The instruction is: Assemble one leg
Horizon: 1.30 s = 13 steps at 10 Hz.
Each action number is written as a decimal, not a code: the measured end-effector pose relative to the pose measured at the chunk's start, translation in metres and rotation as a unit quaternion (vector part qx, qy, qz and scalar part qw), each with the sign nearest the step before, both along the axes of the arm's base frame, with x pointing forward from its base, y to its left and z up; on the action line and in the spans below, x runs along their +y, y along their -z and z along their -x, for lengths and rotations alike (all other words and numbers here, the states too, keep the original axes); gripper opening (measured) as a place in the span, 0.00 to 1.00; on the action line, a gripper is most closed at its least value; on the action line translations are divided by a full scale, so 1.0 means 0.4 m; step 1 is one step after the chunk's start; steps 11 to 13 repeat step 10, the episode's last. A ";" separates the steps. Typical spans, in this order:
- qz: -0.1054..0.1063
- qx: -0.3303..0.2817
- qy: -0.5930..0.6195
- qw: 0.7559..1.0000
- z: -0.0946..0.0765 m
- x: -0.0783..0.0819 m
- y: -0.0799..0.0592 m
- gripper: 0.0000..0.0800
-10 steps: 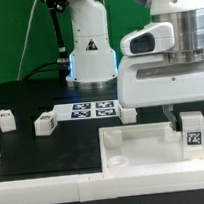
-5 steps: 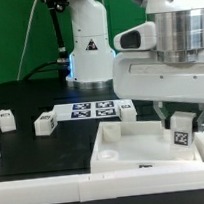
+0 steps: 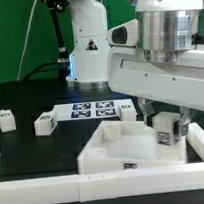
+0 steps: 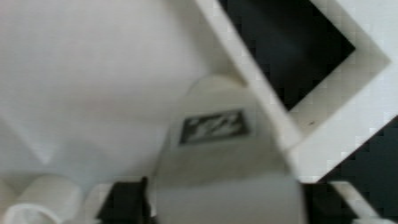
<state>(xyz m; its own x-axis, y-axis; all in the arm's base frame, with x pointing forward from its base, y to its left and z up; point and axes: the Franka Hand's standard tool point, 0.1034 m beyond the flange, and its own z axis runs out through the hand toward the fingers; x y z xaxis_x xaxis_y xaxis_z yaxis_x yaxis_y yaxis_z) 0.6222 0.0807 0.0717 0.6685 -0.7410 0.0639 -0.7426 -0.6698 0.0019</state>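
My gripper [image 3: 166,133] is opening around a leg [image 3: 165,136], a small white block with a square marker on its face. The leg is upright over the inside of the large white square tray-like piece [image 3: 105,156], near that piece's corner on the exterior view's right. In the wrist view the leg [image 4: 221,150] fills the space between my dark fingers [image 4: 123,200], with the tray-like piece's raised rim [image 4: 267,62] right beside it. Whether the leg's lower end touches the piece is hidden.
Three more white legs lie on the black table: one [image 3: 5,119] at the exterior view's left, one [image 3: 44,122] beside it, one [image 3: 128,108] by the marker board [image 3: 91,111]. A white robot base [image 3: 88,46] stands behind.
My gripper has moved toward the exterior view's left with the leg and turned. The tray-like piece has shifted left and rotated along with it.
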 end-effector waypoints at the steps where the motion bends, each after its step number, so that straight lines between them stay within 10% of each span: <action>1: 0.000 0.000 0.000 1.000 0.000 0.000 0.000 0.60; 3: 0.000 0.000 0.000 1.000 0.000 0.000 0.001 0.80; 13: 0.000 0.000 0.000 1.000 0.000 0.000 0.001 0.81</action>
